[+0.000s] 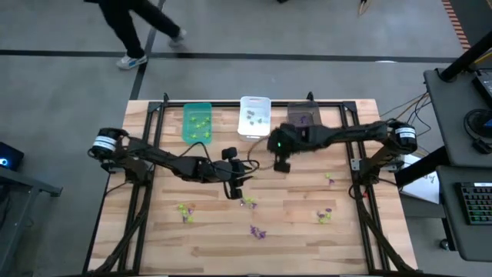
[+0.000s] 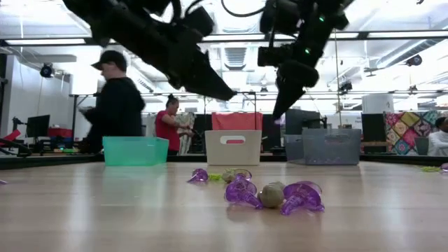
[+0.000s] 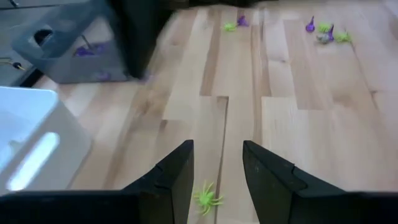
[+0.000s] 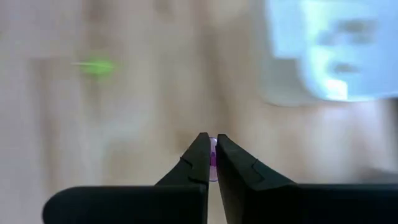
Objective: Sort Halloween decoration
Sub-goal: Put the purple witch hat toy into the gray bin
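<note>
Halloween decoration (image 1: 257, 231) scattered on near desk (image 1: 292, 238). Right pincer (image 4: 211, 160) pinches purple piece (image 4: 213, 155), raised mid-desk. Left pincer (image 3: 217, 177) open above green spider (image 3: 207, 198). Next, probably: carry purple piece to far grey bin (image 1: 302, 118).

A grey floor (image 1: 69, 92) crossed by dark lines surrounds the wooden desk (image 1: 200, 238), and a person (image 1: 131, 27) in dark clothes and light shoes walks across it beyond the desk's far edge. To the right stands a dark side table (image 1: 461, 138) carrying a keyboard (image 1: 478, 204), with cables trailing off it. Across the desk, the room is a large, bright hall with white ceiling beams (image 2: 392, 35) and strip lights. A person in a black cap (image 2: 112, 105) and another in a red top (image 2: 170, 126) stand there, near a monitor (image 2: 36, 126) and a patchwork quilt (image 2: 406, 129).
</note>
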Available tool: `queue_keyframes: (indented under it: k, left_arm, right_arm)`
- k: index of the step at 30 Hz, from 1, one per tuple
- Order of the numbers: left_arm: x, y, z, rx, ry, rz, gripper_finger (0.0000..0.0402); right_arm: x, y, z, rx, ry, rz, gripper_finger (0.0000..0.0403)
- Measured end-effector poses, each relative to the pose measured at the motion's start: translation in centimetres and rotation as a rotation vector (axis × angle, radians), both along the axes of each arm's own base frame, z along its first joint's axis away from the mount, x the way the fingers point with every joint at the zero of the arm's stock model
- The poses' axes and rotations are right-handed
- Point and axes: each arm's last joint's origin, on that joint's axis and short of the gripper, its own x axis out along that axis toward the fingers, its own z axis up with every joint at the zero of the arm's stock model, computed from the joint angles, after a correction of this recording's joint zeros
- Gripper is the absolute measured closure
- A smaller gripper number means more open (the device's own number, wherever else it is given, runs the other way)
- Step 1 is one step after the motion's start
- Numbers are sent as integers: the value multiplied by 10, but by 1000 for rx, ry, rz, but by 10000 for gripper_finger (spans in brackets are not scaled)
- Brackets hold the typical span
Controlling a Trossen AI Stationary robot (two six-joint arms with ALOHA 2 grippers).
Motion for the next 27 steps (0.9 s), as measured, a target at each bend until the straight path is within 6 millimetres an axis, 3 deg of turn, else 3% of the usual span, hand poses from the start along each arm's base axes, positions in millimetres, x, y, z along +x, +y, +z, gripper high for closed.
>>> queue_keyframes:
  k: [4, 8, 11, 16, 20, 27]
  left_arm:
    - [-12, 2, 17, -1, 12, 2, 281]
    - [-22, 3, 29, -24, 26, 17, 280]
    - [-27, 4, 32, -44, 40, 32, 280]
    - [-28, 4, 31, -51, 47, 37, 280]
    - [-26, 4, 26, -48, 69, 39, 280]
    - [-23, 4, 19, -45, 89, 40, 280]
  right_arm:
    - [-5, -34, 30, -79, 68, -109, 394]
    - [-24, -80, 41, -65, 121, -257, 394]
    - [-48, -115, 38, -32, 165, -393, 394]
    - [-89, -158, 14, 123, 128, -596, 394]
    - [-103, -174, -2, 222, 17, -657, 383]
    - [-104, -174, -9, 224, -11, -671, 323]
